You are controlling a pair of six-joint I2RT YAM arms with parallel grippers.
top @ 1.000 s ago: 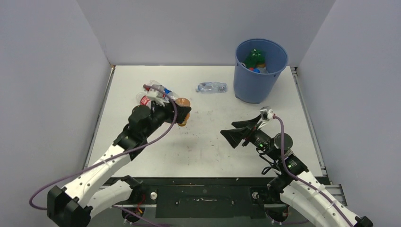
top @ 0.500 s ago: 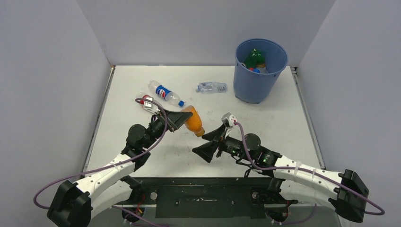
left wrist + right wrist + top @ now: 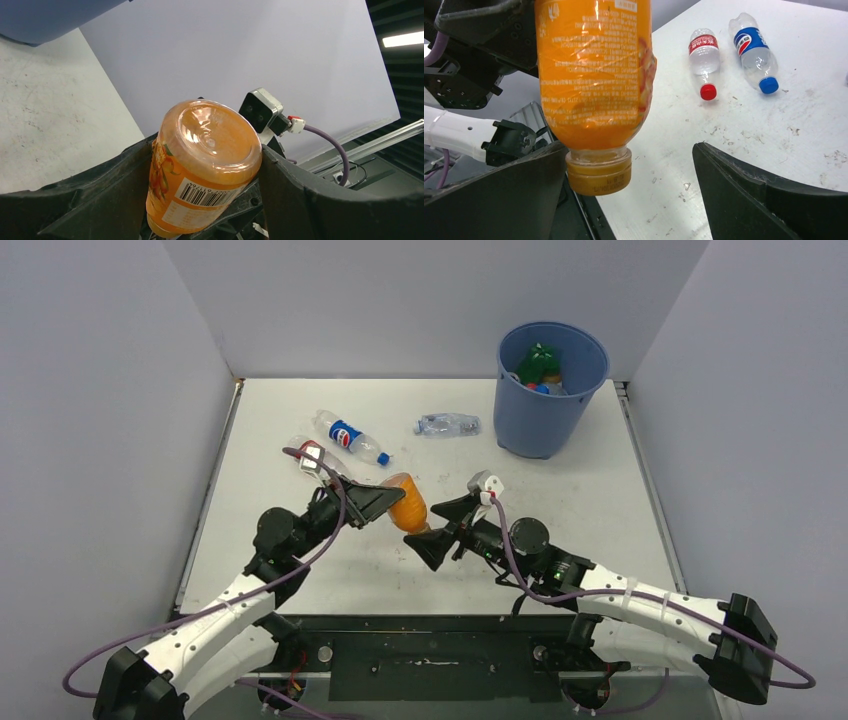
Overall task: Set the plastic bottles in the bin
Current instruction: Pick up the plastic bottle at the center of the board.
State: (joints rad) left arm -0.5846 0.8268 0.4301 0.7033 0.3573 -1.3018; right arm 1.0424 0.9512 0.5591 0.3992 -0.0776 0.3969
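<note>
My left gripper (image 3: 385, 504) is shut on an orange juice bottle (image 3: 408, 504), held above the table with its cap pointing toward the right arm; the bottle's base shows in the left wrist view (image 3: 212, 145). My right gripper (image 3: 437, 528) is open, its jaws either side of the bottle's cap (image 3: 599, 172), the left jaw next to it. A blue-labelled bottle (image 3: 349, 437) and a red-labelled bottle (image 3: 306, 452) lie at the left rear. A clear bottle (image 3: 448, 425) lies beside the blue bin (image 3: 548, 390), which holds a green bottle (image 3: 540, 362) and others.
White walls stand on three sides of the table (image 3: 600, 500). A black frame rail (image 3: 430, 650) with both arm bases runs along the near edge. The bin stands at the back right corner.
My left gripper lifted the orange bottle a little higher and carried it right and toward me. My right arm swung left and brought its open jaws to the bottle's cap.
</note>
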